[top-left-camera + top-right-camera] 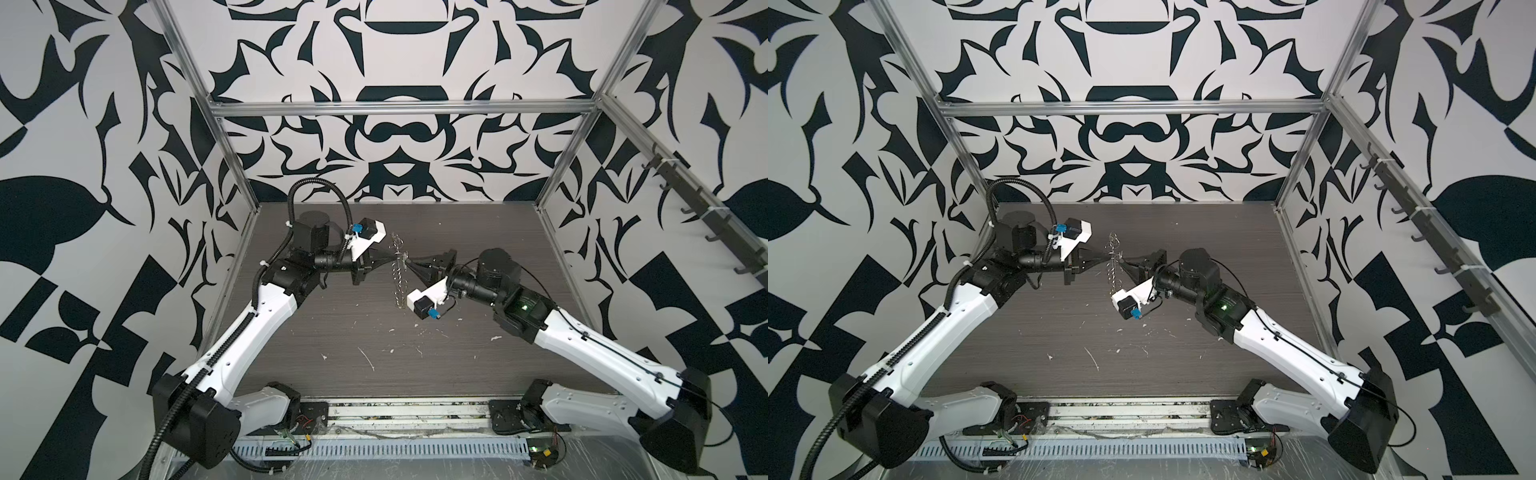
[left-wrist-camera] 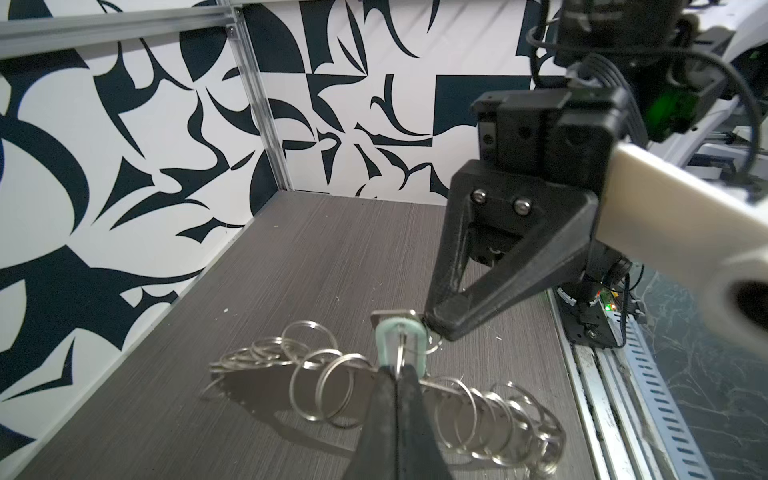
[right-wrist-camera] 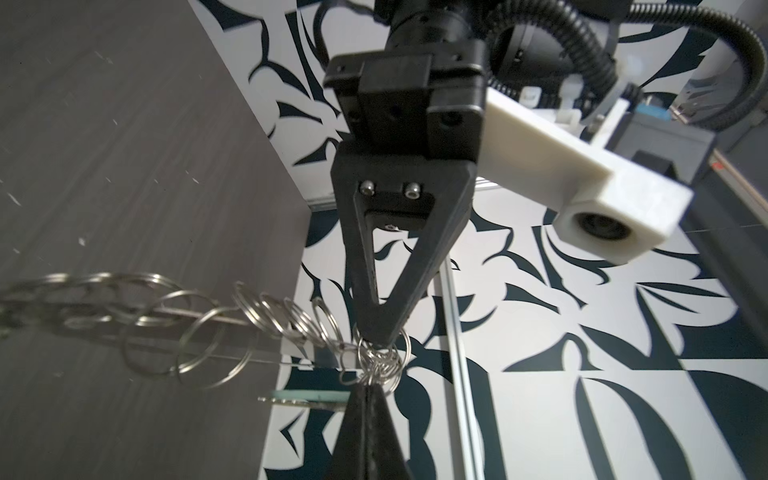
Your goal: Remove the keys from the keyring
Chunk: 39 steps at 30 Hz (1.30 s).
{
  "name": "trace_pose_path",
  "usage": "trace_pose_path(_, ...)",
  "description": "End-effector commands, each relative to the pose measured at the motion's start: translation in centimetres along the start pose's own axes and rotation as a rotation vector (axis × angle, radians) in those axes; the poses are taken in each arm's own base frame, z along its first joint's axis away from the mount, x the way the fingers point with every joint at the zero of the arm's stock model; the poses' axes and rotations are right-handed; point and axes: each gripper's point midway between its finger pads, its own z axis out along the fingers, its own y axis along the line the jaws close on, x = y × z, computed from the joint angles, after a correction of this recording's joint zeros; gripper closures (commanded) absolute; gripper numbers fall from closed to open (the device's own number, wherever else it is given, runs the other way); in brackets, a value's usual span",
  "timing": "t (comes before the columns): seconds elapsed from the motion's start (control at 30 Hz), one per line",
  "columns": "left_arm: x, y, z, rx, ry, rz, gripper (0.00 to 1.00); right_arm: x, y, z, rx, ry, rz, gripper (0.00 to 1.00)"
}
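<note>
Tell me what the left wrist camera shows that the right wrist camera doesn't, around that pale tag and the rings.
Only the left wrist view: the mint tag face-on, with a ring crossing it, and the right gripper head-on at its corner. Only the right wrist view: the tag as a thin edge-on strip, a bunch of small rings at the left gripper, and that arm's white camera mount. Both: the chain of split rings over the dark table, and two shut grippers meeting nearly tip to tip.

Bright, even light; soft shadows (wrist views blur up close).
</note>
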Motion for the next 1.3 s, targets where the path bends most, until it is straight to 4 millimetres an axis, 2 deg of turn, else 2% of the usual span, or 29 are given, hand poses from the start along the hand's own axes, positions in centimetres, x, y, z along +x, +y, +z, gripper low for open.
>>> trace_pose_path(0.0,-0.9,1.2,-0.5,-0.053,0.009,-0.030,1.00,0.8,-1.9,0.2,0.111,0.084,-0.197,1.00)
trace_pose_path(0.2,-0.8,1.4,-0.5,-0.062,0.014,-0.037,1.00,0.9,-2.3,0.2,0.099,0.118,-0.294,1.00)
trace_pose_path(0.43,-1.0,1.4,-0.5,-0.070,-0.002,0.033,1.00,1.0,-1.7,0.4,0.060,0.123,-0.219,1.00)
trace_pose_path(0.53,-1.2,1.2,-0.6,-0.062,-0.006,0.066,1.00,0.8,-1.8,0.3,0.073,0.111,-0.150,0.73)
trace_pose_path(0.7,-0.8,0.9,-0.9,-0.048,0.003,0.122,1.00,0.5,-2.5,-0.3,0.087,0.096,-0.004,0.49)
trace_pose_path(0.87,-0.2,0.6,-1.7,-0.024,-0.020,0.230,1.00,-0.5,-5.1,-2.5,0.115,-0.009,0.375,0.45)
trace_pose_path(1.0,0.5,0.4,-2.4,0.037,-0.058,0.294,1.00,0.7,-6.1,-3.7,0.105,-0.046,0.750,0.45)
trace_pose_path(1.17,1.3,-0.1,-3.4,0.144,-0.072,0.313,1.00,1.5,-4.8,-3.7,0.010,-0.100,1.136,0.46)
trace_pose_path(1.27,2.6,-0.1,-3.1,0.186,-0.046,0.298,1.00,0.9,-3.5,-3.2,-0.087,-0.184,1.259,0.50)
